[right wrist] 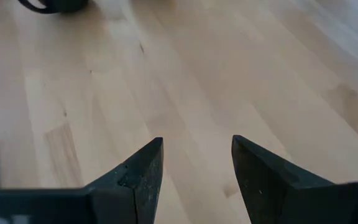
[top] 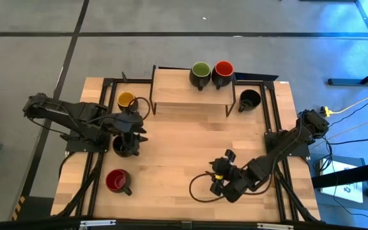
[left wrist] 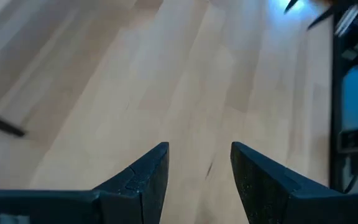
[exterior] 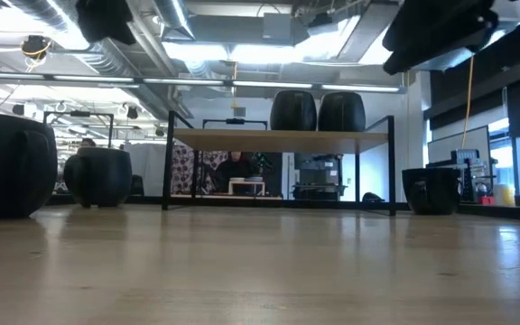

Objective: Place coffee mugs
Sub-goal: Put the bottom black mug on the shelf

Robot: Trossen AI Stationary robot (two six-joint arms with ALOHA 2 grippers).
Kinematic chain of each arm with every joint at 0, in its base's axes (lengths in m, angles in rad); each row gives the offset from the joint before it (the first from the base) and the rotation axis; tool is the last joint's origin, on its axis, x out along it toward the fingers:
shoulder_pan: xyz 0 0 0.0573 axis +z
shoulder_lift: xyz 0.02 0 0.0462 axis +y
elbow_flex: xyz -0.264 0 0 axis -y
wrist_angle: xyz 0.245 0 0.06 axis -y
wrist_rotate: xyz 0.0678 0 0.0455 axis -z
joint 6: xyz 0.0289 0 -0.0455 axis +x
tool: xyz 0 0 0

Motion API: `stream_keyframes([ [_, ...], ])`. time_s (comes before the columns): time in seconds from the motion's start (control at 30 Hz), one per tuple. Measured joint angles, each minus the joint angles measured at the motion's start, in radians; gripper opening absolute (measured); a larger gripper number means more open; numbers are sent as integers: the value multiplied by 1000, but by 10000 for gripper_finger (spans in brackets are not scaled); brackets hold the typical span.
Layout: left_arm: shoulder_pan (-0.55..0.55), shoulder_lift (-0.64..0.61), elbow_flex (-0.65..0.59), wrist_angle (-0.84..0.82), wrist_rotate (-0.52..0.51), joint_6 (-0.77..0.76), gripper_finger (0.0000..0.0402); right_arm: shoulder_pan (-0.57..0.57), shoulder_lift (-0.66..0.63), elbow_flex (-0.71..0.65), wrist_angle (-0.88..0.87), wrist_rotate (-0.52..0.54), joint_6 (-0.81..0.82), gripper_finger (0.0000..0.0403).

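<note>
On the shelf top stand a green-inside mug [top: 200, 71] and a red-inside mug [top: 223, 70]. A yellow-inside mug [top: 126, 100] stands left of the shelf and a black mug [top: 250, 99] to its right. Another red-inside mug [top: 117, 181] sits near the table's near-left corner. A black mug [top: 123, 148] stands close beside my left arm's wrist. My left gripper [top: 140, 130] [left wrist: 199, 149] is open over bare wood. My right gripper [top: 214, 179] [right wrist: 197, 143] is open above the near-right table, with only wood between its fingers.
The wooden shelf [top: 190, 96] on black legs stands at the table's far middle, with room under it [exterior: 278, 176]. Black frame rails [top: 270, 121] run along the table's sides. Open wood lies in the table's middle [top: 184, 147]. A dark mug's edge [right wrist: 55, 5] shows ahead of my right gripper.
</note>
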Motion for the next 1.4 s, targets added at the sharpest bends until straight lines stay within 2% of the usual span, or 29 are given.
stream_keyframes([
  [0.17, 8, 37, 121, -240, -24, 9, 167, 24, 0, 0, -55, 72, 71, 177],
  [0.3, 26, 24, 132, -366, -24, -44, 167, 23, 0, 0, -68, 124, 99, 177],
  [0.47, 34, 4, 129, -512, 41, -130, 167, 13, 0, -12, -68, 157, 96, 177],
  [0.57, 34, -29, 97, -516, 92, -169, 167, -2, 2, -33, -68, 149, 97, 177],
  [0.67, 29, -53, 58, -513, 134, -227, 167, -28, 2, -46, -63, 97, 98, 177],
  [0.8, -12, -59, 0, -460, 150, -276, 167, -47, 2, -47, -64, 79, 96, 177],
  [0.97, -61, -12, -70, -377, 193, -282, 167, -60, 2, -47, -68, 74, 87, 177],
  [1.2, -100, 64, -121, -364, 216, -240, 167, -71, 2, -47, -70, 65, 72, 177],
  [1.4, -133, 75, -185, -335, 233, -227, 167, -72, 1, -47, -64, 67, 73, 177],
])
